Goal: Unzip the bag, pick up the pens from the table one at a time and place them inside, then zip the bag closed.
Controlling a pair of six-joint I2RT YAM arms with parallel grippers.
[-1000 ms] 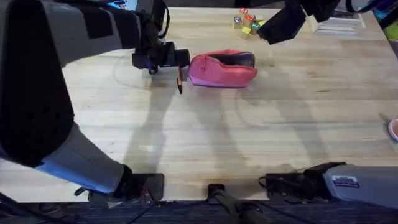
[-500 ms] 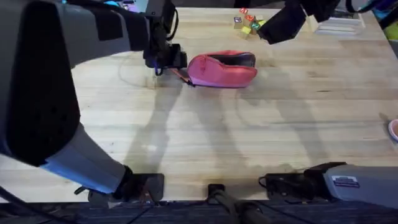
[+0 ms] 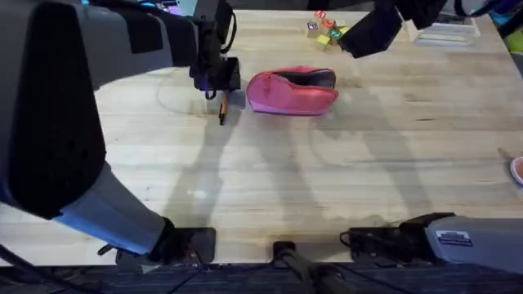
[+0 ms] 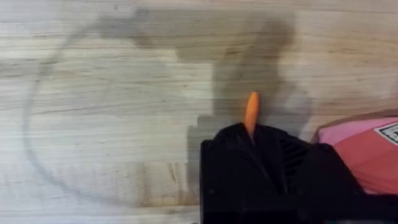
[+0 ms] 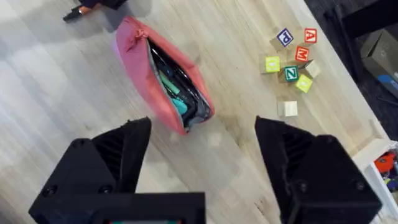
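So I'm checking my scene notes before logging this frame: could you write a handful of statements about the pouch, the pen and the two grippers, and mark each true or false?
1. The pink soft fabric pencil pouch lies on the light wooden plank table with its zipper open. True.
2. The thin orange-barrelled pen is already inside the pouch. False: the left gripper holds it beside the pouch.
3. The right gripper is clamped on the pouch. False: its jaws are open and it hangs above the pouch, apart from it.
4. Things already lie inside the pouch. True: teal and dark items show through the opening.
5. Small lettered blocks sit on the table beyond the pouch. True.
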